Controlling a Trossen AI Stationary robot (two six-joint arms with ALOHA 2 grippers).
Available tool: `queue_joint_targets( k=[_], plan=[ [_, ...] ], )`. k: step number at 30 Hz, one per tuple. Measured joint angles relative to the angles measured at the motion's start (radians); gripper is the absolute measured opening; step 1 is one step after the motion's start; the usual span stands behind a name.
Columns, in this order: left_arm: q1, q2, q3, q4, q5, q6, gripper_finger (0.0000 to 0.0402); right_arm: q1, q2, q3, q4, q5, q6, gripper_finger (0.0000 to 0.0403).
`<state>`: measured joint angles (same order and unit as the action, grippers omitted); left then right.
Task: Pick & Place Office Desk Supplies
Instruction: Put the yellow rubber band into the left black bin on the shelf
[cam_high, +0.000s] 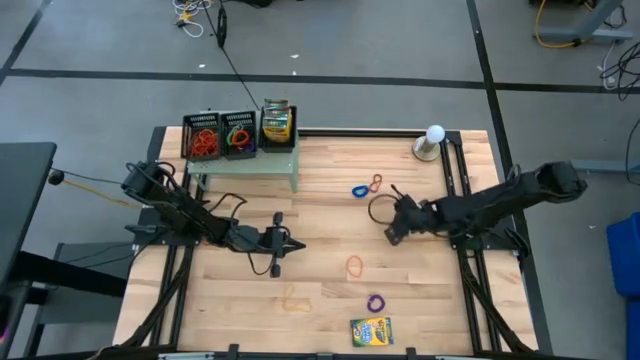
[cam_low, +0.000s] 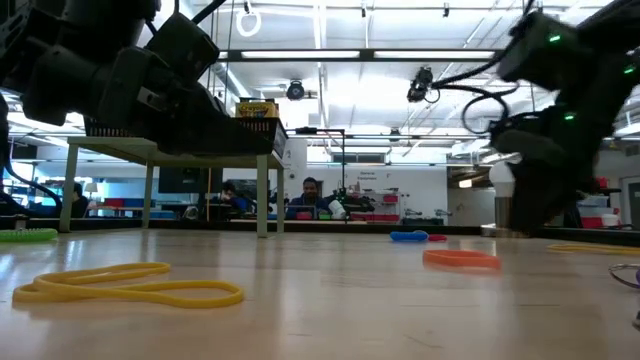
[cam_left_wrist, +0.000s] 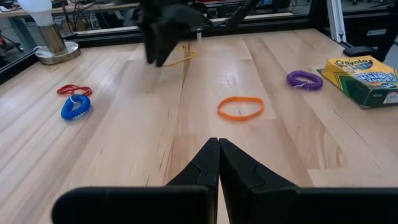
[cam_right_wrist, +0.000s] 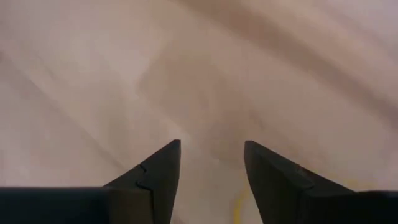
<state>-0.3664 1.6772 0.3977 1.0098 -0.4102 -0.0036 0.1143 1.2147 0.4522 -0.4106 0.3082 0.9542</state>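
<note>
Pale wooden planks form the table (cam_high: 320, 200), which is ringed by grey floor and backed in the low view by a bright room where seated people are seen far off. At the left rear, a pale green stand (cam_high: 245, 160) carries two black mesh trays (cam_high: 220, 135) filled with red, orange and green rubber bands, and an upright crayon box (cam_high: 277, 122) beside them.

Forward of the stand, the left gripper (cam_high: 283, 245) is held low over bare wood, its fingers (cam_left_wrist: 217, 165) pressed together with nothing between them. A thin tan band (cam_high: 296, 300), a flattened loop, is seen nearer the front edge than this gripper. Ahead of its fingertips an orange band (cam_left_wrist: 240, 107) lies as a flat oval. A coiled purple band (cam_left_wrist: 305, 79) and a flat-lying yellow-and-green crayon box (cam_left_wrist: 364, 78) are seen to one side of that oval, and a coiled blue band (cam_left_wrist: 75, 107) touching a red band (cam_left_wrist: 73, 90) to the other.

Further right, the right gripper (cam_high: 393, 236) is tipped down close to the wood with its fingers (cam_right_wrist: 163, 171) spread apart and nothing gripped; a faint yellow strand (cam_right_wrist: 238, 210) shows between them. Behind this gripper, at the rear right corner, a white globe (cam_high: 433, 135) on a grey base is set.
</note>
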Motion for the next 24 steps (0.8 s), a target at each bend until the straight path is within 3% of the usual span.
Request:
queue_joint_targets(
  k=[8,17,24],
  plan=[
    [0.000,0.000,0.000,-0.005,0.000,0.000,0.0011,0.179,-0.010,0.000,-0.168,0.058,0.244,0.0163],
    [0.013,0.002,0.001,-0.023,0.009,-0.064,0.0012,0.189,0.059,0.000,-0.143,0.048,0.265,0.0108],
    [0.062,0.003,0.033,-0.033,0.072,-0.062,0.0017,0.190,0.102,0.004,-0.137,0.056,0.262,0.0098]
  ],
)
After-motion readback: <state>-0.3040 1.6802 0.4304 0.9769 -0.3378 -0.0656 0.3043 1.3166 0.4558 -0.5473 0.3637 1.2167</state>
